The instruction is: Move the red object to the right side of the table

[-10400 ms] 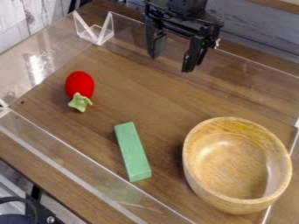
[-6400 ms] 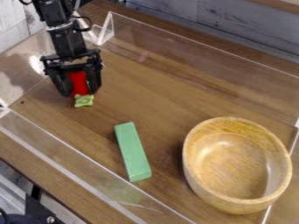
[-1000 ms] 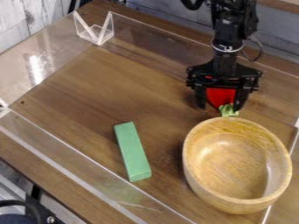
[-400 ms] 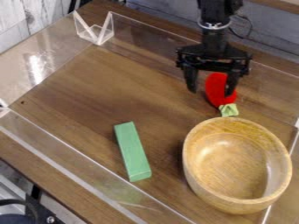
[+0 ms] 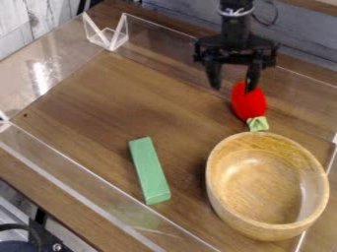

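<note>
Near wall: a low clear acrylic wall [image 5: 79, 202] runs along the near edge of the table [image 5: 158, 108], upright, with glare on its lower left stretch.
Green block: a flat green rectangular block [image 5: 149, 169] lies on the wood just inside the near wall, long axis running near to far, tilted slightly. Nothing touches it.
Wooden bowl: a round light wooden bowl [image 5: 267, 184] sits at the near right, upright, its inside bare. It stands well apart from the green block.
Red object: the red object [image 5: 249, 100] lies on the tabletop on the right side, just beyond the bowl's far rim. Its pale green leafy end points toward the bowl and lies close to the rim; whether it touches the rim cannot be told.
Gripper: the gripper [image 5: 235, 67] hangs above and just behind the red object, pointing down. Its dark fingers [image 5: 212, 71] stand spread apart with a clear gap between them, and nothing is held in that gap. The tips are above the top of the red object and apart from it.
Arm: the dark arm [image 5: 238, 14] rises from the gripper and leaves the top of the view.
Far left corner: a small clear acrylic piece with angled sides [image 5: 105, 31] stands at the far left, joined to the clear walls that meet there.
</note>
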